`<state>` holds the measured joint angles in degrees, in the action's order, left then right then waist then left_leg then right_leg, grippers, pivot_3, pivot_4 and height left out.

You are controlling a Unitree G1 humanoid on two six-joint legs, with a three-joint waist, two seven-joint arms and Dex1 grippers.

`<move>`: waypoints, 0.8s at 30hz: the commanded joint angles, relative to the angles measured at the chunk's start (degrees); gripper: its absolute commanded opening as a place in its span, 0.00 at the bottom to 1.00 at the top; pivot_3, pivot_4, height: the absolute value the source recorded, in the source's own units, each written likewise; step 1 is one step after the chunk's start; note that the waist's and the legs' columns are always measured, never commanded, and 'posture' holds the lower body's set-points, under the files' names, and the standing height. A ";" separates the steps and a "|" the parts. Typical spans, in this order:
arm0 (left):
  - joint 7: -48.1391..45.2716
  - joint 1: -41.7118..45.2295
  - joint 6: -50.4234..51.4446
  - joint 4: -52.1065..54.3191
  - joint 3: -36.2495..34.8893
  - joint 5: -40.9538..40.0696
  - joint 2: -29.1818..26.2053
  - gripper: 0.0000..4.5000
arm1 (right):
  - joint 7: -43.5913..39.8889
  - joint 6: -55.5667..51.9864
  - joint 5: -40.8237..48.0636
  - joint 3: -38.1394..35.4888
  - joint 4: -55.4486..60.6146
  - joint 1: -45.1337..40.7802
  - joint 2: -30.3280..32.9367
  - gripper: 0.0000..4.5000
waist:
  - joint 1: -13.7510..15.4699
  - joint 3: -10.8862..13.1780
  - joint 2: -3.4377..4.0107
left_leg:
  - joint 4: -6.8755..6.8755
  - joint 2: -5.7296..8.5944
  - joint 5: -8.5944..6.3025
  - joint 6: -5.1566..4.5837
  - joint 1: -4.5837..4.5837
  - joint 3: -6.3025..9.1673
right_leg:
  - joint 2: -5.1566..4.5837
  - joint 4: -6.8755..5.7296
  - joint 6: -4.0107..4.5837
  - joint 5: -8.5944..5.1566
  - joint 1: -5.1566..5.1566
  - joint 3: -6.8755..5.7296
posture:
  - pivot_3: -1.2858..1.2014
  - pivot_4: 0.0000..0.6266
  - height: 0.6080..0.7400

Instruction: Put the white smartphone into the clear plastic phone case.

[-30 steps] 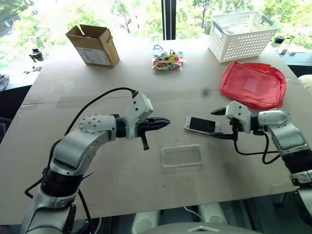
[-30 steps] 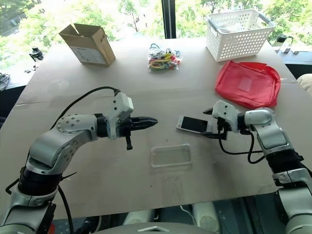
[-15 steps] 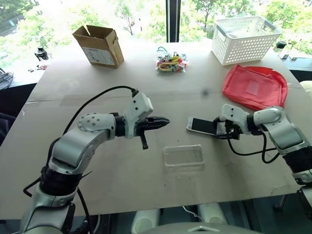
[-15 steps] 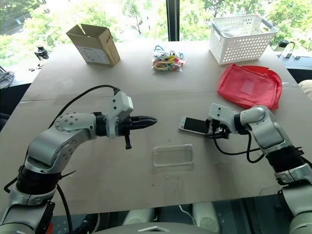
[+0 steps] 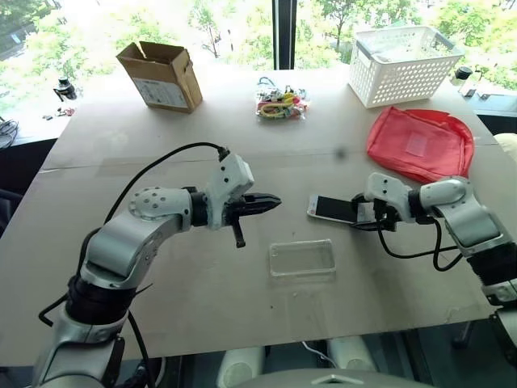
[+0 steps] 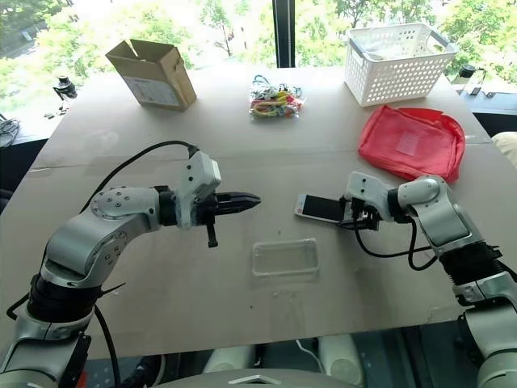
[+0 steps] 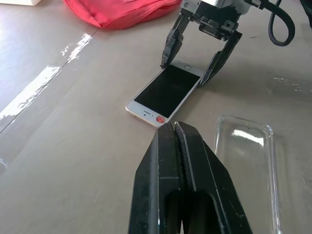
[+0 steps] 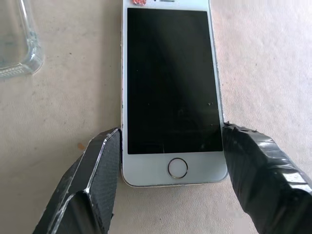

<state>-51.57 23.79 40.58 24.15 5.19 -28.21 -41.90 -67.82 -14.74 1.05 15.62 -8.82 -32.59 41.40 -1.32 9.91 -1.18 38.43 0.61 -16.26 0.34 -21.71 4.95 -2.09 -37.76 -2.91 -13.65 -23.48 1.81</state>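
The white smartphone lies screen up on the table, right of centre. My right gripper is shut on the white smartphone at its home-button end, one black finger pressed to each long edge. The clear plastic phone case lies open side up just in front of the phone, apart from it. My left gripper hovers shut and holding nothing to the left of the phone, pointing toward it; its closed tips stop short of the phone's near end.
At the back of the table stand a cardboard box on the left, a bundle of coloured items in the middle and a white basket on the right. A red pouch lies behind my right arm.
My right gripper's fingers, wide apart a second ago, have closed onto the edges of the phone. The left arm, the phone and the case have stayed in place.
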 commanded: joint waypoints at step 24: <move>-3.37 3.46 -0.36 -1.29 10.59 0.54 6.32 0.00 | -8.55 -6.72 6.89 -0.48 28.95 5.32 11.02 0.61 | 0.65 0.25 0.35 | 0.01 0.03 0.01 0.02 -0.21 0.02 | -0.01 0.01 0.00 0.00 -0.17 0.01 | 0.52 0.24 1.00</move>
<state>-54.13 26.49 40.88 23.14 14.61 -28.22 -35.97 -76.00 -20.97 7.20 15.53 17.39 -27.33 51.53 -0.67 10.16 -0.83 38.45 0.65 -16.24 0.36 -21.92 4.96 -2.10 -37.74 -2.92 -13.65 -23.65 1.82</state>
